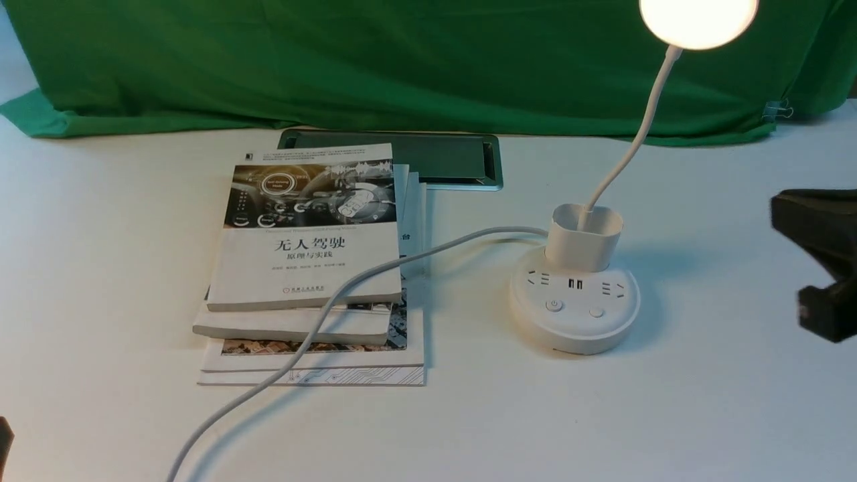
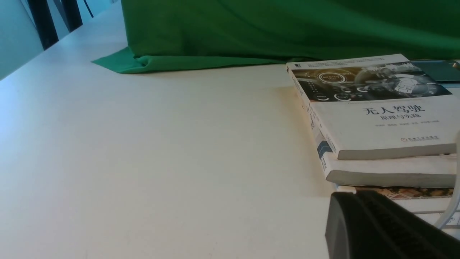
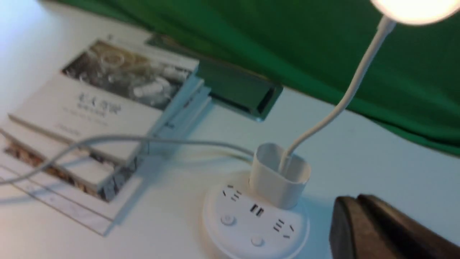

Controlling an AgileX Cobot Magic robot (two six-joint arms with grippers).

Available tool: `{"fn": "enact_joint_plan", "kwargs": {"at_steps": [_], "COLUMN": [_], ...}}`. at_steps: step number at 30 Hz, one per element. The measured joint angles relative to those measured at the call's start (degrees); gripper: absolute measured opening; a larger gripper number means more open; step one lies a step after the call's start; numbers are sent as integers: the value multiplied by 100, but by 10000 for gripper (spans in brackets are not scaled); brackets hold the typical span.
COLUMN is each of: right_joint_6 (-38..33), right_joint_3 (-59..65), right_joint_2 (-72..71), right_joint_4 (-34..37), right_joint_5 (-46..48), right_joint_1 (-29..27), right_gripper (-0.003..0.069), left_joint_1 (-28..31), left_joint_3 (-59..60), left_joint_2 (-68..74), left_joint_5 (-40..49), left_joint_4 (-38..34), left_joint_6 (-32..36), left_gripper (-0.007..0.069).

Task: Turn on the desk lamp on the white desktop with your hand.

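The white desk lamp stands on the white desktop (image 1: 100, 268) at centre right, on its round puck base (image 1: 574, 314). Its disc head (image 1: 697, 20) glows brightly. Two buttons (image 1: 554, 305) sit on the front of the base. My right gripper (image 1: 780, 207) is shut and empty, to the right of the base and apart from it. In the right wrist view the base (image 3: 255, 219) and the lit head (image 3: 417, 9) lie ahead of that gripper (image 3: 345, 212). My left gripper (image 2: 341, 205) is shut and empty near the books, and only a sliver of it (image 1: 3, 442) shows in the front view.
A stack of books (image 1: 308, 254) lies left of the lamp, with the lamp's white cable (image 1: 321, 314) running over it toward the front edge. A grey inset panel (image 1: 428, 157) sits behind the books. A green cloth backdrop (image 1: 335, 67) closes the far side.
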Motion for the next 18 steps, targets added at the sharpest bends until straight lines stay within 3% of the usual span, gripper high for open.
{"fn": "enact_joint_plan", "kwargs": {"at_steps": [8, 18], "right_joint_6": [177, 4], "right_joint_3": [317, 542], "right_joint_2": [-1047, -1373], "right_joint_4": [5, 11], "right_joint_5": [-36, -237], "right_joint_1": [0, 0], "right_gripper": [69, 99], "left_joint_1": [0, 0], "left_joint_3": [0, 0], "left_joint_2": [0, 0], "left_joint_5": [0, 0], "left_joint_4": [0, 0], "left_joint_6": [0, 0], "left_gripper": [21, 21]}}
